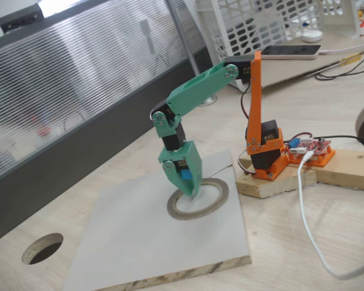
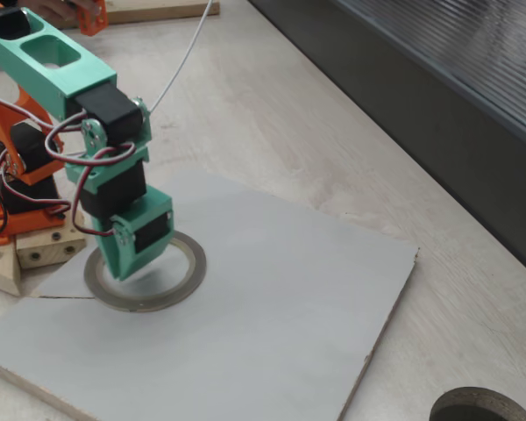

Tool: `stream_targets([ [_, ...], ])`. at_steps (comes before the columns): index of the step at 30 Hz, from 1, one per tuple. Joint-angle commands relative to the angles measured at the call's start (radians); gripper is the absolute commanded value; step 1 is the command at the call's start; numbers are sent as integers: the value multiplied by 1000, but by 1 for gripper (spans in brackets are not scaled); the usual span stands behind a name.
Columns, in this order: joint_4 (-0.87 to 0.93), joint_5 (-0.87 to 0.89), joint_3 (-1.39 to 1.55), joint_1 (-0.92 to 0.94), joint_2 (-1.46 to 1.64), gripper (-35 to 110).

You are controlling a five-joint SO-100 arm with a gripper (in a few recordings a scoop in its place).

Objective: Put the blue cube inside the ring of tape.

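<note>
Fixed view: one blue cube (image 1: 186,174), one ring of tape (image 1: 215,200).

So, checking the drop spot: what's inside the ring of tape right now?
Inside the ring of tape, the green gripper reaches down with the blue cube between its jaws. The board under the tips is hidden.

Both fixed views bright, even daylight, soft focus w/ mild compression blur. Light seems to come from above/behind: bright patch at top edge over the ribbed panel (image 1: 79,91). Grey board (image 2: 272,298) shows faint sheen, soft shadow under the gripper (image 2: 133,263). White basket (image 1: 267,21) slightly overexposed. No obvious edge distortion.
</note>
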Motion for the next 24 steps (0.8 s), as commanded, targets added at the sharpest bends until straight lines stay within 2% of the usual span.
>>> stream_targets([
  [1, -2, 17, 18, 8, 58, 2],
  [15, -2, 12, 18, 5, 60, 2],
  [20, -2, 18, 18, -115, 60, 2],
  [24, -2, 18, 17, -130, 60, 2],
])
